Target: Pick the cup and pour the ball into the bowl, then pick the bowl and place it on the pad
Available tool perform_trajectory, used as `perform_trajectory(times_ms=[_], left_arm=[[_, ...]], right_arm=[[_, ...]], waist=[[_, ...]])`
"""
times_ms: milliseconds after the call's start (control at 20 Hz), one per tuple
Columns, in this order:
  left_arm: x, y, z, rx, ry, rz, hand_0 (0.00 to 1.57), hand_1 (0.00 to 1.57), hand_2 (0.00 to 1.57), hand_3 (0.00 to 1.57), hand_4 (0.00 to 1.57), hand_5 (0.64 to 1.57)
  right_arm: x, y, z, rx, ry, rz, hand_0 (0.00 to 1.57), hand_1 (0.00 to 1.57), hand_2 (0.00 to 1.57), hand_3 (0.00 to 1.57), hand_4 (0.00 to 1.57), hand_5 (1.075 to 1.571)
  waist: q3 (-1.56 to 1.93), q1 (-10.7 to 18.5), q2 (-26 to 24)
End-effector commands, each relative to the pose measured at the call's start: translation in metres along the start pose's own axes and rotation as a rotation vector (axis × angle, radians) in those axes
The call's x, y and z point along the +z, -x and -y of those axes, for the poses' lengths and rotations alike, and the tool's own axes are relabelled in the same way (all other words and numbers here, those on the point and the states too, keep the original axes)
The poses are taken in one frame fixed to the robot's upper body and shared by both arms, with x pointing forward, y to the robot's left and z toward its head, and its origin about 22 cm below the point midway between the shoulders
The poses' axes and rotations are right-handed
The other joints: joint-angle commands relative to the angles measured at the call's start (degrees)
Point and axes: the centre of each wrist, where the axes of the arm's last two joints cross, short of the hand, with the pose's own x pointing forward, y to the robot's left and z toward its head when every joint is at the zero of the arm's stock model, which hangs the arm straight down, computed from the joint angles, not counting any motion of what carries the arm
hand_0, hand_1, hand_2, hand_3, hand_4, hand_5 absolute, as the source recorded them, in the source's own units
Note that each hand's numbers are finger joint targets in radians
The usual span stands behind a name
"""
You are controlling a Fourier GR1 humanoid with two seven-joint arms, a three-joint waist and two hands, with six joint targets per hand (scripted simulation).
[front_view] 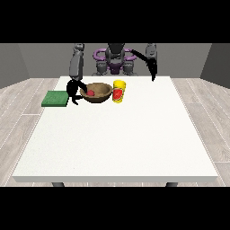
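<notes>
- The hand at the view's left (73, 91) hangs low at the left rim of the bowl (104, 95), its black fingers (79, 98) curled toward the rim and seeming to touch it; whether they truly clasp the rim cannot be told.
- The hand at the view's right (153, 67) is raised above the far edge of the worktop (117, 143), well apart from everything, holding nothing; how its fingers lie cannot be told.
- The bowl is brown, stands upright on the worktop, and holds the red ball (90, 93), which lies toward its left side.
- The yellow cup (118, 91) with a red label stands upright just beside the bowl at its right; its inside cannot be seen.
- The green pad (55, 99) lies flat at the worktop's left edge, beside the lowered hand, with nothing on it.
</notes>
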Motion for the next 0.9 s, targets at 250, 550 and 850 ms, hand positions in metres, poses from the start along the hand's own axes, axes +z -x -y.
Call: perform_trajectory(times_ms=[250, 550, 850], left_arm=[[0.031, 0.064, -0.046, -0.003, -0.088, -0.102, 0.0, 0.0, 0.0, 0.0, 0.0, 0.721], [0.051, 0.082, -0.039, 0.005, -0.088, -0.208, 0.0, 0.0, 0.0, 0.0, 0.0, 0.709], [0.028, 0.06, -0.013, -0.017, -0.09, -0.136, 0.0, 0.0, 0.0, 0.0, 0.0, 0.714]], right_arm=[[-0.013, -0.021, -0.05, 0.088, 0.01, -0.193, 1.57, 1.57, 1.57, 0.71, 0.91, 1.546], [-0.029, -0.072, 0.0, 0.186, 0.012, -0.27, 1.57, 1.57, 1.57, 0.91, 0.89, 1.553], [-0.023, -0.083, 0.061, 0.116, 0.026, -0.218, 1.57, 1.57, 1.57, 0.83, 0.89, 1.568]], waist=[[1.25, -4.75, -2.87], [1.28, -7.63, -9.05], [1.32, -7.22, -4.97]])
